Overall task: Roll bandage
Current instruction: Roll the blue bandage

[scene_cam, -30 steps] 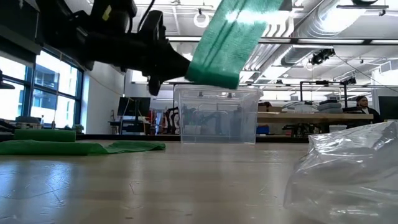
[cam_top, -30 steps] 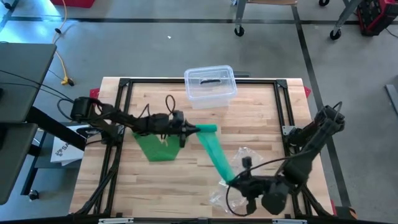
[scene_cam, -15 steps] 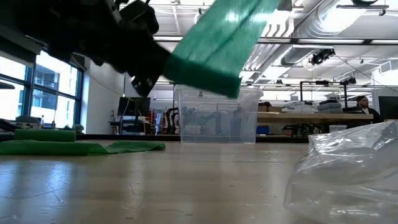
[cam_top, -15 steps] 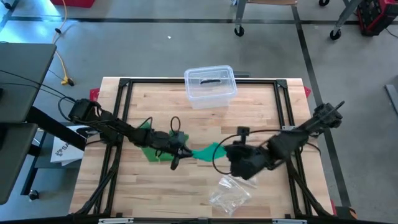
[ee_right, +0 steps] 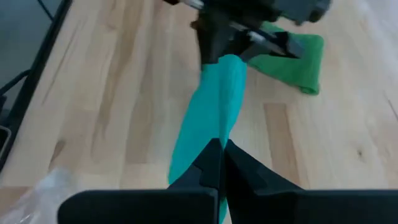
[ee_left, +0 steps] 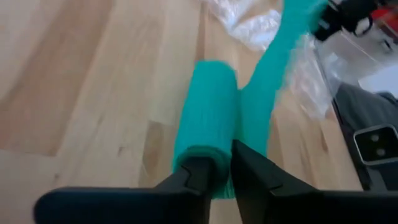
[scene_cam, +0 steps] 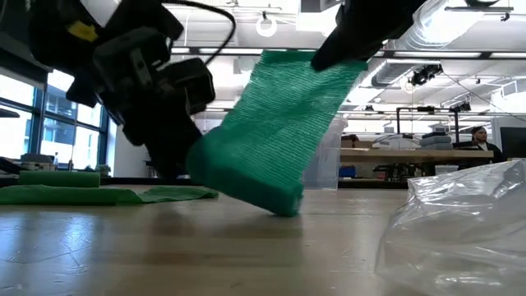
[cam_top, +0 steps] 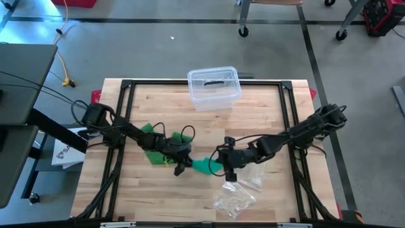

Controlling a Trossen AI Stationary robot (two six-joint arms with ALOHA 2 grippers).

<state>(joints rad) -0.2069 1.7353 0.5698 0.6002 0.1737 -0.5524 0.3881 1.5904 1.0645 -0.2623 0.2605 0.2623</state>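
Observation:
A teal bandage, partly rolled, sits at mid-table. Its roll (ee_left: 206, 112) lies at my left gripper (cam_top: 182, 163), which is shut on the roll's end. The loose strip (ee_right: 208, 106) runs a short way from the roll to my right gripper (cam_top: 226, 168), which is shut on it. In the low view the roll (scene_cam: 246, 177) tilts, its lower corner at the tabletop, and the strip climbs to the right gripper (scene_cam: 345, 41). A second, green bandage (cam_top: 154, 142) lies flat on the table behind the left arm. My left gripper pinches the roll's near end (ee_left: 208, 155) between its two fingers, which lie along the roll and slant down from the table's left. The roll tilts, its lower corner (scene_cam: 283, 207) at the table. My right gripper pinches the loose strip (ee_right: 214, 134) between its shut fingers, slanting down from the table's right. The strip runs from the fingers to the roll, clear of the table.
A clear lidded plastic box (cam_top: 214, 85) stands at the far edge, centre. A crumpled clear plastic bag (cam_top: 237, 193) lies near the front edge, just right of the bandage. Bare wood lies to the far left and far right of the grippers.
My left gripper has come down and toward the near edge, tipping, and has carried the roll from high above the table to the tabletop. My right gripper has swung from near the front edge toward the left gripper. The strip between them is now much shorter.

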